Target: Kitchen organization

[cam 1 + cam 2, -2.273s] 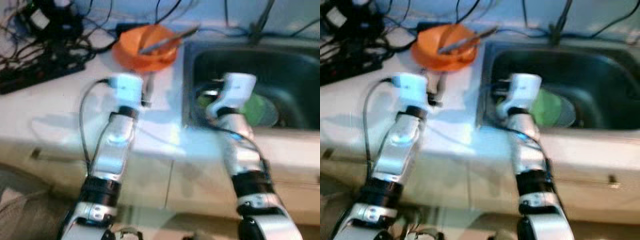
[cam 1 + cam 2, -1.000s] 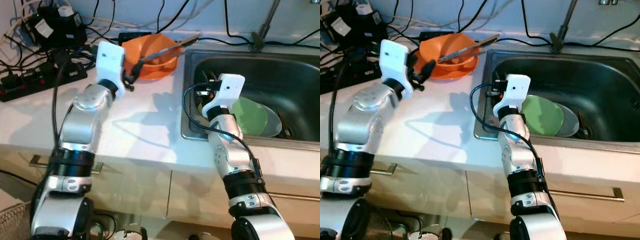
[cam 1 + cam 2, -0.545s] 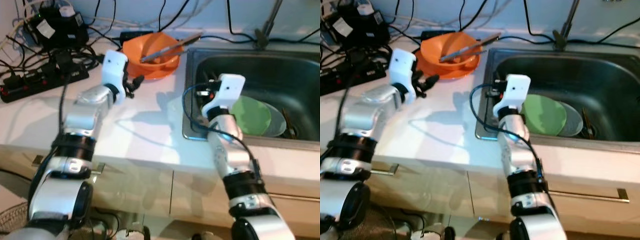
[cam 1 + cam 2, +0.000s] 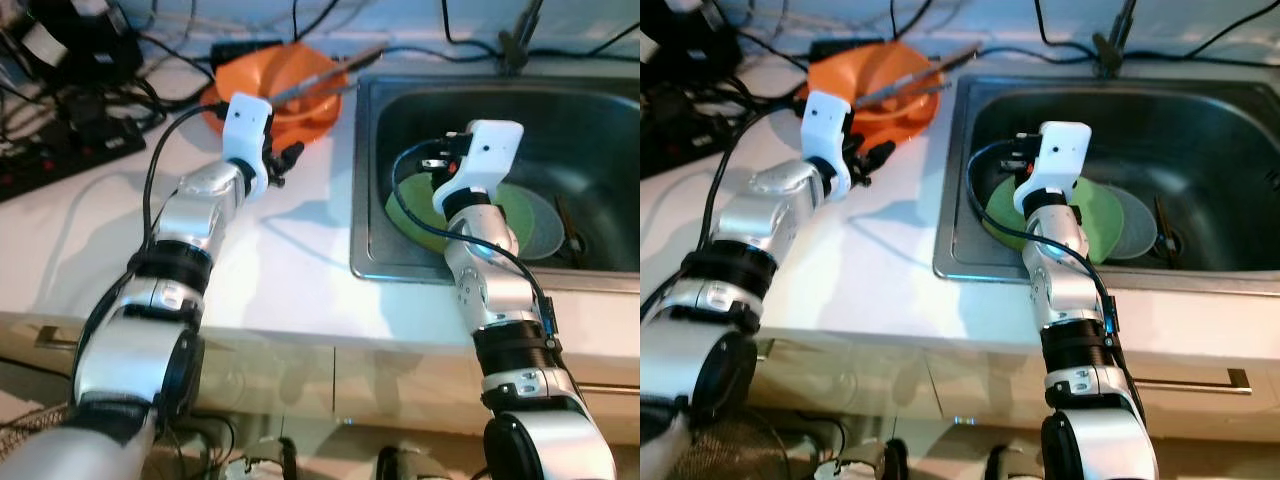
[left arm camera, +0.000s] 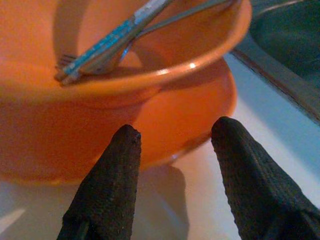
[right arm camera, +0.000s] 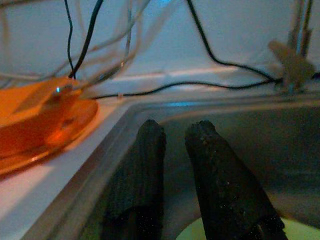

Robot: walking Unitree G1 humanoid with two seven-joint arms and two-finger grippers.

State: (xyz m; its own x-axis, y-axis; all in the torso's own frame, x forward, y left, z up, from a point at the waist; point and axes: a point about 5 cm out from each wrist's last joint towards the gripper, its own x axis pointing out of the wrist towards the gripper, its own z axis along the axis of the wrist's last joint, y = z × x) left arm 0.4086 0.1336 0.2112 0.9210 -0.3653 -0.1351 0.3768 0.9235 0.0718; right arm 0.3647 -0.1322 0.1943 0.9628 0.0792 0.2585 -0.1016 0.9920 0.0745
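Reaching toward the upper left of the left eye view, the left gripper sits on the white countertop just short of the orange bowl, which stands on an orange plate at the counter's back edge beside the sink. Utensils lie across the bowl, their handles sticking out toward the sink. Black cables and a power strip crowd the upper left corner. At centre right, the right gripper hangs over the steel sink above a green plate, which overlaps a grey plate on the sink floor.

The right eye view gives the same layout, with a cabinet handle at lower right below the counter edge.

From the left wrist view, the two black fingers stand spread apart at the bottom of the frame, holding nothing, their tips just in front of the orange plate's rim. A fork with a blue-patterned handle rests inside the bowl.

From the right wrist view, the fingers are nearly pressed together with only a thin gap, empty, pointing at the sink's back wall; the green plate's edge shows at the bottom right and the orange plate at middle left.
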